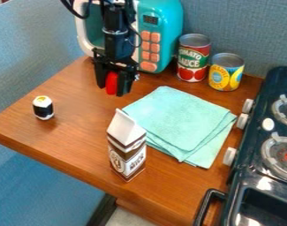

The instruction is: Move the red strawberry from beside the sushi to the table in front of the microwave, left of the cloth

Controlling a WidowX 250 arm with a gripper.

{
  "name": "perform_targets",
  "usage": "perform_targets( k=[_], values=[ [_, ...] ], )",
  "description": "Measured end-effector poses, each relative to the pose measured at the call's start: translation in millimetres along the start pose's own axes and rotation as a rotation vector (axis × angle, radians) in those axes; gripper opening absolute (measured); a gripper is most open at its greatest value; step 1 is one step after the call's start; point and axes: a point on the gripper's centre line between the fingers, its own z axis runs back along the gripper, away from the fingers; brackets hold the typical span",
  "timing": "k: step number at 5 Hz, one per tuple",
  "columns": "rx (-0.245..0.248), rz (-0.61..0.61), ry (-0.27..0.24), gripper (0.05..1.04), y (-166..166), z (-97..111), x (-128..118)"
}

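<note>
**Small red thing pinched at 10 o'clock**

Your clock sits on the cloth, with 12 at the top. The desk lies under it all. The stove is at 3 to 4, the toy oven at 11. The folded cloth is the middle. The milk box stands at 8. Your pincer at 10 pinches the red thing. Cans stand at 12 and 1. It looks light and smooth, so it may slip; hold its middle, gently. A little roll stands at 9.
</note>
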Motion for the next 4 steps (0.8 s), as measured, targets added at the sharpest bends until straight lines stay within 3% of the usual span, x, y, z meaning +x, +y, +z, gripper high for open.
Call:
perform_targets(
  k=[2,4],
  values=[
    [-0.011,0.05,0.059,0.821,11,-30,34],
    [0.002,0.089,0.083,0.819,18,-33,42]
  ],
)
